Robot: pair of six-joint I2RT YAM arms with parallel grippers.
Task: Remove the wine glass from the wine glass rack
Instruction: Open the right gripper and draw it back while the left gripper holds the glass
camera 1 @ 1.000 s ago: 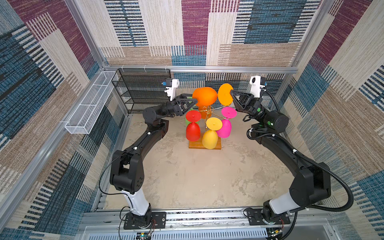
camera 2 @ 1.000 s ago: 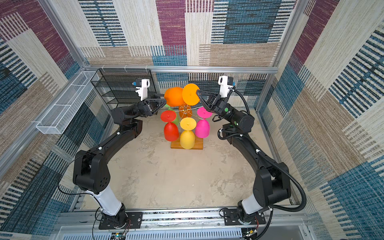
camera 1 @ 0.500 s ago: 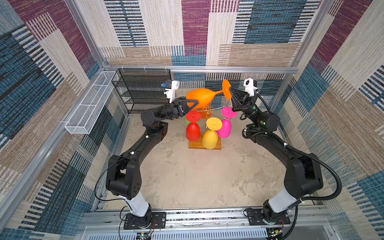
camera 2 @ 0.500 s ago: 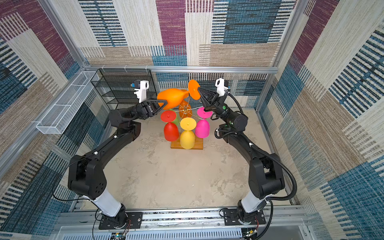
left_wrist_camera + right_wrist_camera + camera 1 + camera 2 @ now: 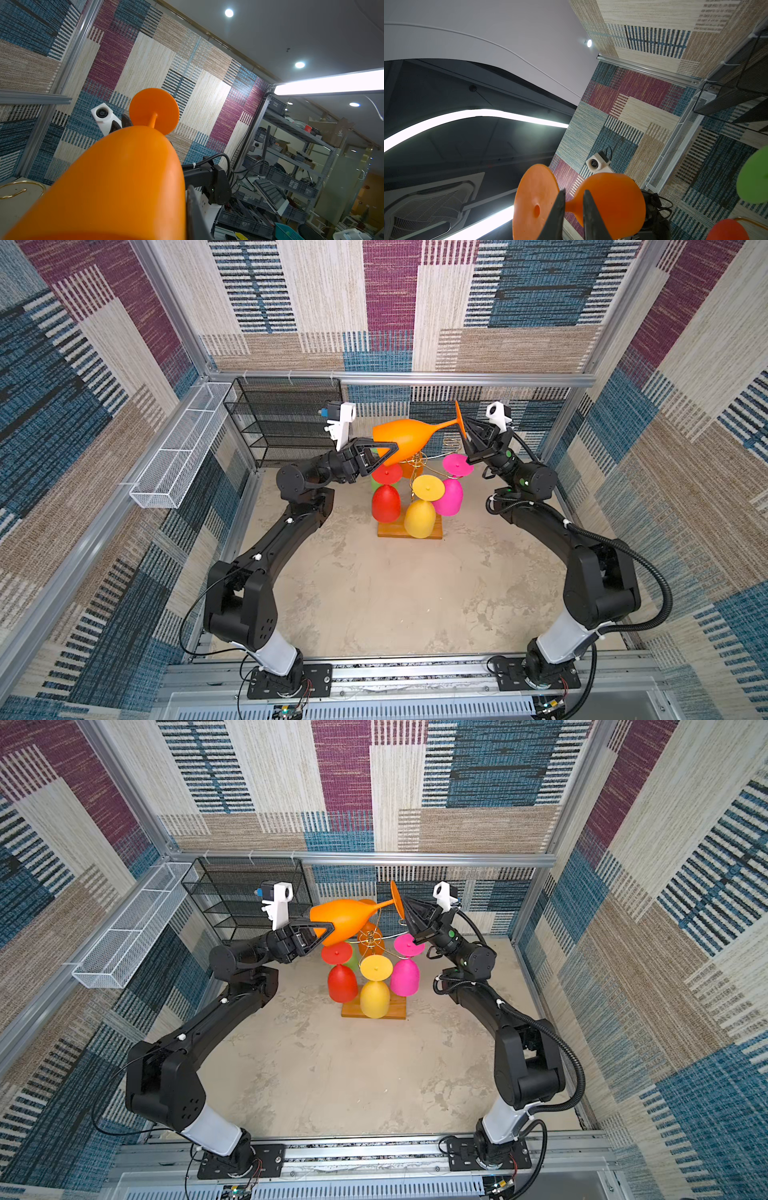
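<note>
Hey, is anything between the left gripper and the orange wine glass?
Nothing visible: the left gripper is clamped on the orange wine glass, above the wine glass rack; the right gripper flanks its stem.

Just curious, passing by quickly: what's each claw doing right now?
Left gripper: closed on the orange glass.
Right gripper: jaws around its stem; grip cannot be told.

The near half of the surface (image 5: pixel 374 593), between the two arms, lies bare and gives open room to pass. At the back middle the wine glass rack (image 5: pixel 388 531) and its hanging glasses (image 5: pixel 419 518) block the way. The orange wine glass (image 5: pixel 401 439) lies crosswise above them, and the black mesh shelf (image 5: pixel 282 423) fills the back left corner.
</note>
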